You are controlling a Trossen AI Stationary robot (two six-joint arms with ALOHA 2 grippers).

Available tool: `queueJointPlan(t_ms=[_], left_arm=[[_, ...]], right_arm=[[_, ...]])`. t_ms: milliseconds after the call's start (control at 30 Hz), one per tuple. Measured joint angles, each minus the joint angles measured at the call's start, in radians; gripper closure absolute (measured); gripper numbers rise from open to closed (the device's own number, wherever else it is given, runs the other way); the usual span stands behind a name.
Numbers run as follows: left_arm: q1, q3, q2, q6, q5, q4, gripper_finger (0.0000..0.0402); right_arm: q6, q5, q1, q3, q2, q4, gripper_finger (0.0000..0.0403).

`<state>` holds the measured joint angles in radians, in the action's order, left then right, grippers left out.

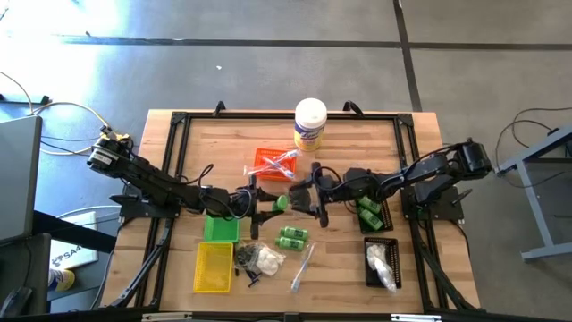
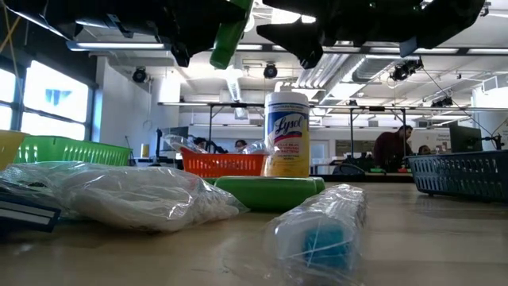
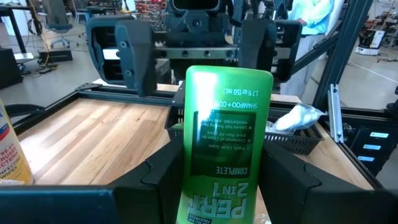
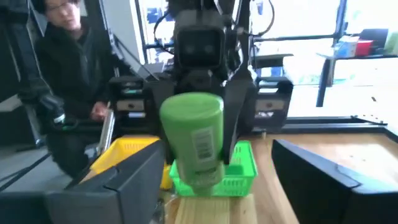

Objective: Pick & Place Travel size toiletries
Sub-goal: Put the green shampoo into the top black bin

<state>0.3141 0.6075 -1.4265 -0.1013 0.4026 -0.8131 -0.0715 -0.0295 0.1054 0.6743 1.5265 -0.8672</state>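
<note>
A green Pert shampoo bottle (image 3: 227, 143) hangs in the air over the middle of the table (image 1: 179, 161), with my left gripper (image 3: 221, 177) shut on it. My right gripper (image 4: 214, 155) faces it from the table's right and is open. Its fingers stand wide on either side of the bottle and touch nothing. In the high view the bottle (image 1: 280, 203) shows between the two grippers. Two more green bottles (image 1: 292, 237) lie on the wood below, beside a clear bag of white bits (image 1: 264, 259) and a clear-wrapped stick (image 1: 302, 266). My left gripper pinches the bottle between its two fingers on the bottle's two narrow sides (image 3: 186, 186), around its middle. The fingers come level from the table's left and lie across the bottle. The bottle (image 2: 230, 36) is lifted clear of the table and tilted.
A white Lysol canister (image 1: 310, 123) stands at the far middle, and an orange tray (image 1: 264, 156) with wrapped sticks lies in front of it. Green (image 1: 220, 228) and yellow (image 1: 214, 266) trays sit near left. Black trays (image 1: 386, 241) at near right hold green bottles and a white bag.
</note>
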Motion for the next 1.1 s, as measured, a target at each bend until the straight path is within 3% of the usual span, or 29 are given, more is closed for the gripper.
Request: queueJointPlan(t_ms=[167,467,800,1100], left_arm=[[0.000,0.000,0.000,0.000,0.000,0.000,0.0235],[0.000,0.000,0.000,-0.008,0.000,0.000,0.0235],[0.000,0.000,0.000,-0.008,0.003,0.000,0.0235],[-0.001,0.000,0.000,-0.008,0.019,0.000,0.0235]], right_arm=[[-0.003,-0.021,0.002,0.002,0.026,-0.046,0.0085],[-0.003,-0.034,0.002,0.080,0.179,-0.131,0.0088],[-0.003,-0.082,0.002,0.120,0.183,-0.133,0.0090],[-0.003,-0.080,0.004,0.121,0.183,-0.132,0.0118]])
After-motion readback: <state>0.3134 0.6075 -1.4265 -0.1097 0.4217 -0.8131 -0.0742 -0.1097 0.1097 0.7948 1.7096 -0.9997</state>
